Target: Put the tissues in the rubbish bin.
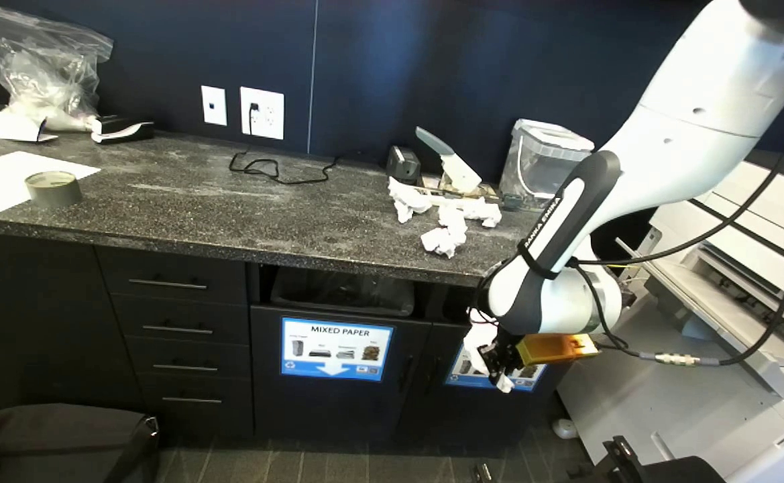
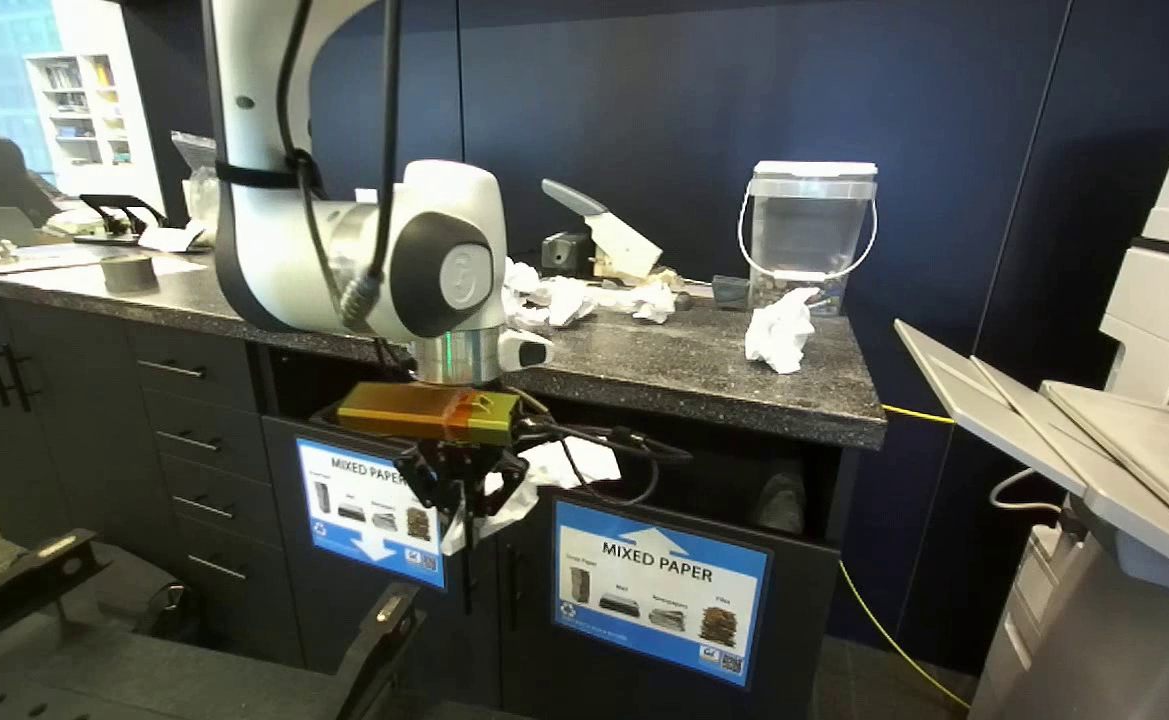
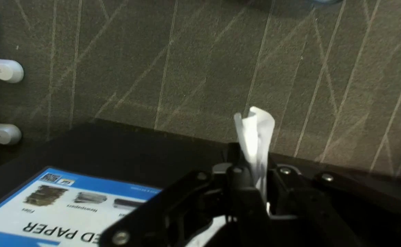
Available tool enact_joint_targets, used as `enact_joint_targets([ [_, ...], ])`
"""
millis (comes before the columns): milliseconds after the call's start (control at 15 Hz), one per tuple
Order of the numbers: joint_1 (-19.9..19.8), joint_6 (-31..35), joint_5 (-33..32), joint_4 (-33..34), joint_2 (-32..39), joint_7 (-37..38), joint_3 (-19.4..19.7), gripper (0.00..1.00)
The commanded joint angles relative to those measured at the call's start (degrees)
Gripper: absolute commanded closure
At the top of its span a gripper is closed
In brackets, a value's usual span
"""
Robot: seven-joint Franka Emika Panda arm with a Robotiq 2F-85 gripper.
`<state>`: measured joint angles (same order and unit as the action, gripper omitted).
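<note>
In an exterior view, I have the gripper point(image 1: 495, 365) low, below the edge of the counter point(image 1: 197, 208) and in front of the cabinet fronts. It is closed on a tissue point(image 1: 480, 342): white paper shows above the fingers and a bit pokes out beneath. Up on the counter, more tissues point(image 1: 444, 240) lie in a loose cluster near the bucket point(image 1: 532, 161).

In an exterior view, two bins point(image 2: 806, 590) sit side by side under the counter, each with a MIXED PAPER label point(image 2: 659, 595). My gripper covers part of one label. The held tissue spreads sideways from it, its far end overlapping a bin slot in the picture; whether any of it is inside, I can't tell. A lone tissue point(image 2: 782, 330) sits on the counter, just in front of the bucket.

In my wrist view, the fingers point(image 3: 239, 181) pinch the tissue between them, its folded tip sticking out past them against the floor point(image 3: 193, 68). A label shows upside down beside the gripper.
</note>
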<state>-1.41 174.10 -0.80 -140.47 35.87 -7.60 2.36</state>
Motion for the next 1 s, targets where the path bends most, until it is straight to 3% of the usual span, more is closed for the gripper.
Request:
enact_joint_targets([
  [0,-0.8,5.1,-0.6,8.7,7.9,2.1,2.1,0.87],
  [533,-5.2,6.9,0.3,24.6,19.0,3.5,1.5,0.88],
  [933,-3.2,17.8,2.2,26.4,21.4,7.9,4.6,0.87],
])
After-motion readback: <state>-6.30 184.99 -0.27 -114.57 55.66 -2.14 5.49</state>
